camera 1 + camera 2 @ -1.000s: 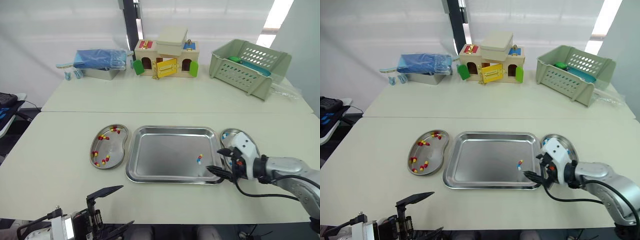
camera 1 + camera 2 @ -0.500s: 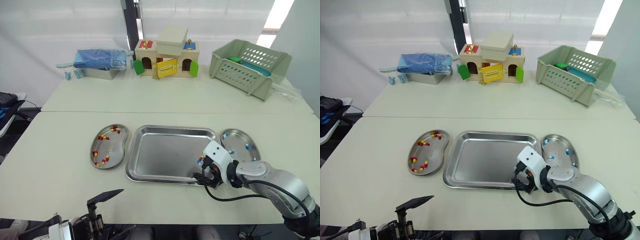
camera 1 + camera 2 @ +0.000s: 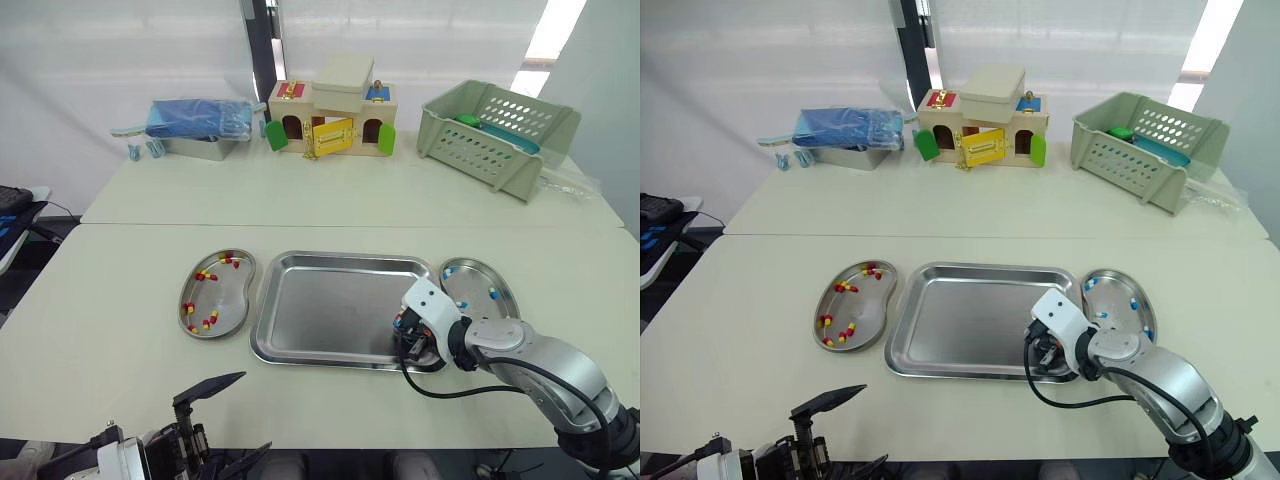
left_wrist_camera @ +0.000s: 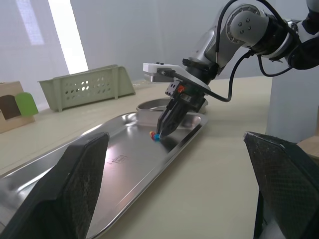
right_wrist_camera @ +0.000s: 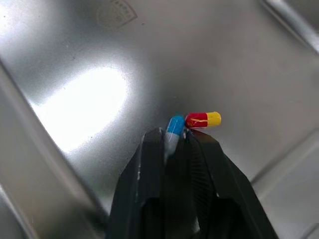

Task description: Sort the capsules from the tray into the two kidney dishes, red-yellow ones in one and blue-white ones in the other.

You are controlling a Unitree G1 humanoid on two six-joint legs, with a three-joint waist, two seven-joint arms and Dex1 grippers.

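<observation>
**Right pincer pinching a blue-white capsule in the tray**

- Right pincer (image 5: 174,139): down in the tray (image 3: 320,300), at its near right corner. Fingers closed almost together, with the blue-white capsule (image 5: 174,130) nipped between the tips. Its blue end pokes out past them.
- Red-yellow capsule (image 5: 203,119): lies flat on the tray floor, just beside the pinched one, close against a fingertip. Whether it touches the blue one, cannot tell.
- Left kidney dish (image 3: 226,296): on the table (image 3: 130,330), just beside the tray's left edge. Holds a scatter of red-yellow capsules.
- Right kidney dish (image 3: 478,281): just beside the tray's right edge, a few blue-white capsules in it. The right arm crosses in front of its near end.
- Left pincer (image 4: 184,199): low at the near edge of the table, well apart from the tray. Fingers spread wide, nothing between them.
</observation>
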